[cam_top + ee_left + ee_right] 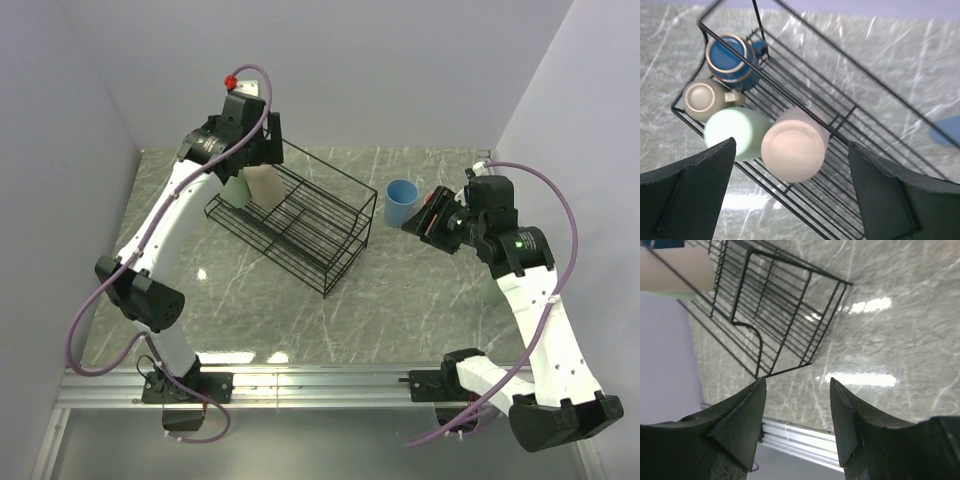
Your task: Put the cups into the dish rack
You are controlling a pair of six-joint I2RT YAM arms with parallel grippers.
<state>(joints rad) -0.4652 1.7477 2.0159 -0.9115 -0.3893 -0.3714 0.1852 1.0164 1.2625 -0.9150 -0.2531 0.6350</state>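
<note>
At the far left end of the dish rack [330, 228], four cups are loaded and grouped together: a navy mug [731, 59], a tan mug [702, 99], a pale-green tumbler [734, 132] and a pale pinkish tumbler [792, 150]. Both tumblers stand base up on the wire floor, touching each other. The rest of the rack, toward its near right end, holds nothing.

The left gripper [791, 147] hangs directly above the pinkish tumbler. Its fingers are spread wide, one to each side of the cup and clear of it, with nothing between them.

One blue cup [401, 202] stands upright on the table [420, 300], just beside the right end of the rack. The right gripper [797, 382] is near that cup. Its fingers are partly apart and grip nothing, and its camera looks across the rack, not at the cup.

Status: loading is in progress and judged to be past the halfway point. Four cups are placed and at least the blue cup is outstanding. These views do not confirm how many other cups are left. The probable next step is for the right arm to collect the orange cup next to the blue one.
</note>
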